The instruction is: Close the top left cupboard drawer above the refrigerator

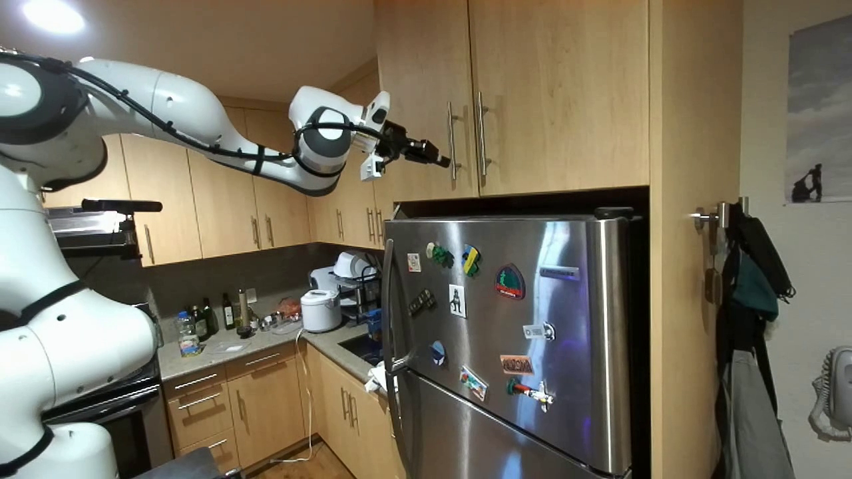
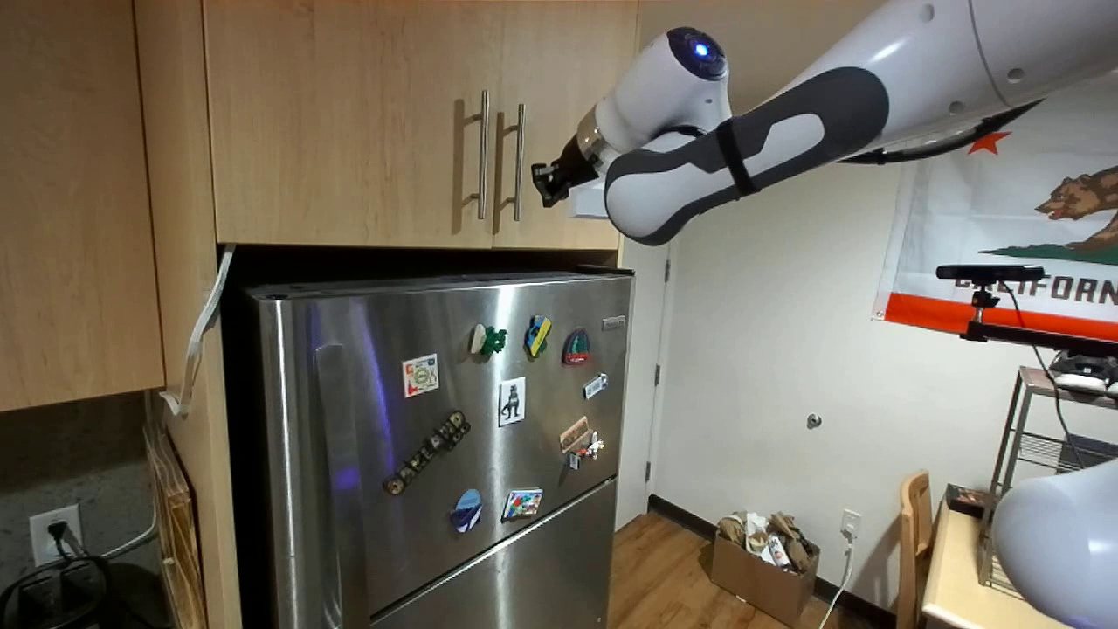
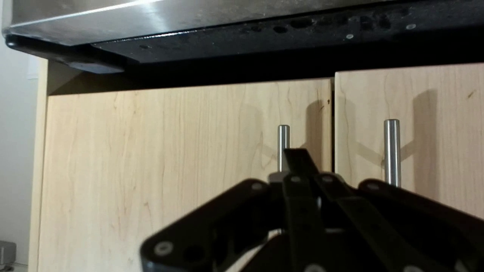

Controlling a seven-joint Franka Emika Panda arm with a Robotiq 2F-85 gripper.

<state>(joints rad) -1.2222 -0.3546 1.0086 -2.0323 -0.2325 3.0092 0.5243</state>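
The left cupboard door is light wood, above the refrigerator, in both exterior views (image 1: 426, 66) (image 2: 349, 131). It also shows at the right of the upside-down wrist view (image 3: 461, 158). Its metal bar handle (image 1: 452, 143) is near its right edge. The door looks flush or nearly flush with its neighbour, a thin dark seam between. The steel refrigerator (image 1: 486, 332) stands below, magnets on its front. My gripper (image 1: 444, 161) is shut and empty in front of the cupboard. In the wrist view its fingertips (image 3: 298, 151) overlap the right door's handle (image 3: 283, 143); I cannot tell contact.
The wider right cupboard door (image 1: 559, 100) adjoins the left one. A wood side panel (image 1: 695, 133) stands right of the refrigerator. Wall cabinets (image 1: 219, 199) and a counter with a white cooker (image 1: 321, 309) lie behind the arm. A cardboard box (image 2: 760, 572) is on the floor.
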